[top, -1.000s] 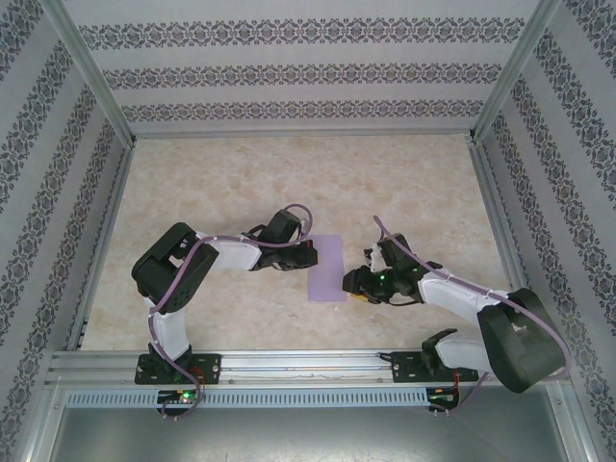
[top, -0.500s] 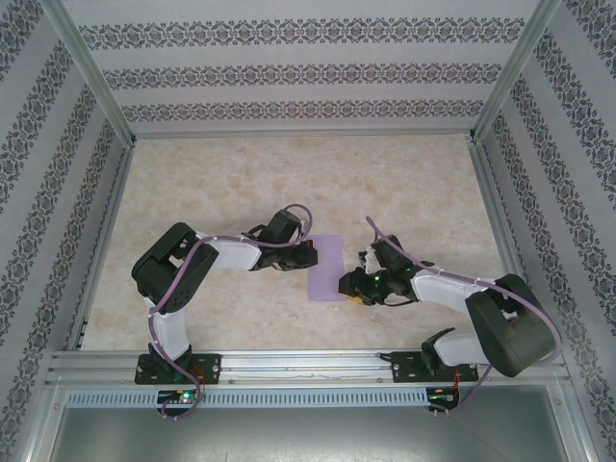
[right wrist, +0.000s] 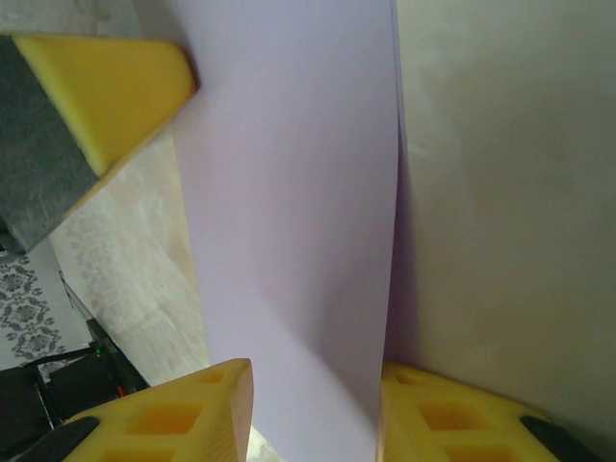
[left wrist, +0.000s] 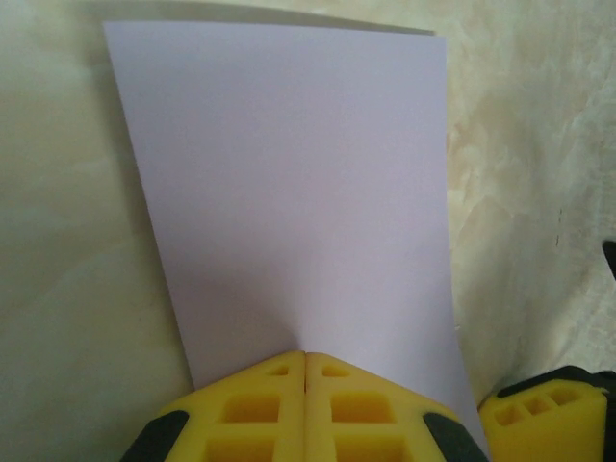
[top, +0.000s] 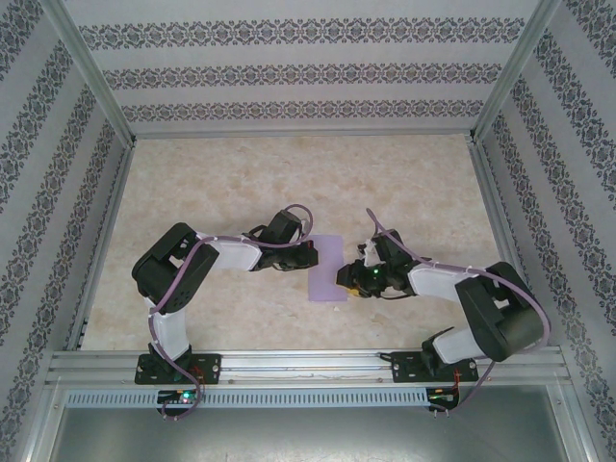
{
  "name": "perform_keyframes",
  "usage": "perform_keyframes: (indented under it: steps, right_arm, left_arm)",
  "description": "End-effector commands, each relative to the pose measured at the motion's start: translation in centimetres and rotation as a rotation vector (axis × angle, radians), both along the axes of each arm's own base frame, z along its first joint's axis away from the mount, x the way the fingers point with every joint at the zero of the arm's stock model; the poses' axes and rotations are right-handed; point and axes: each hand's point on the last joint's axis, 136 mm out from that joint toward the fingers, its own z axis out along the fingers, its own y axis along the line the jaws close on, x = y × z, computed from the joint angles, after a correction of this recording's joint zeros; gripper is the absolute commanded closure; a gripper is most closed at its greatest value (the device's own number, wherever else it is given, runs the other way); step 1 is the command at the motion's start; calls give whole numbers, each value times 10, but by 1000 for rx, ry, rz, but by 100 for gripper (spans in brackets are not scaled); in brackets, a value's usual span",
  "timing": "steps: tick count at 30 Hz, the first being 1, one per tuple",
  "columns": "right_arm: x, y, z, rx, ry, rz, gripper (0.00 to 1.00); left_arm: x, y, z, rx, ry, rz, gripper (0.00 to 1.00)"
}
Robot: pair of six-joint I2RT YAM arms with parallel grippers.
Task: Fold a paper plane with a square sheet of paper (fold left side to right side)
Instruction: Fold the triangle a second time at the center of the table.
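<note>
Two grippers flank the sheet of paper [top: 328, 271], which lies on the bench [top: 241, 183] between them. From above, the sheet reads as a rectangle, longer than wide, with its long axis running front to back. Its upper face is plain lavender, smooth, with no crease or mark visible. Whether it is one layer or two cannot be told.

Left gripper [left wrist: 305, 361]: clenched, pads meeting with no gap. The tips rest on the left side of the sheet. The paper appears to pass under the tips, not between the pads, so this gripper most likely serves as a hold-down.

Right gripper [right wrist: 316, 371]: released, jaws apart with a clear gap. It sits at the right side of the sheet, toward the front corner. The right edge of the sheet runs into that gap, with one finger on either side of it and the paper unclamped.

Controlling relation: the right edge lies inside the right gripper's jaws, and the right arm is the nearer one to it. Closing there would probably pinch that edge; any skew against the long axis risks a crooked crease.
</note>
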Motion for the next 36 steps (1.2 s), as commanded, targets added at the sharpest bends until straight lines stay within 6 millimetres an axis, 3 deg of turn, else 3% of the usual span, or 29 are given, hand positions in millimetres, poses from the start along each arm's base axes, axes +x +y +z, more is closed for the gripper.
perform_keyframes:
  steps: [1, 8, 15, 21, 25, 30, 36]
  right_arm:
    - [20, 9, 12, 52, -48, 12, 65]
    - [44, 8, 9, 40, -73, 11, 68]
    - [49, 6, -5, 23, -42, 11, 73]
    - [48, 3, -4, 24, -43, -1, 87]
    - [45, 4, -2, 44, -18, -5, 94]
    - [41, 3, 2, 63, 14, -31, 95]
    - [41, 3, 6, 69, 46, -62, 94]
  left_arm:
    - [-27, 11, -29, 82, 90, -8, 97]
    - [-24, 7, -23, 67, 78, -15, 97]
    - [-13, 0, -5, 45, 27, -23, 95]
    - [3, -6, 31, 45, -73, -47, 88]
    - [7, 0, 60, 60, -168, -53, 83]
    - [-14, 17, 82, 122, -299, -111, 77]
    - [-68, 18, 86, 257, -451, -283, 66]
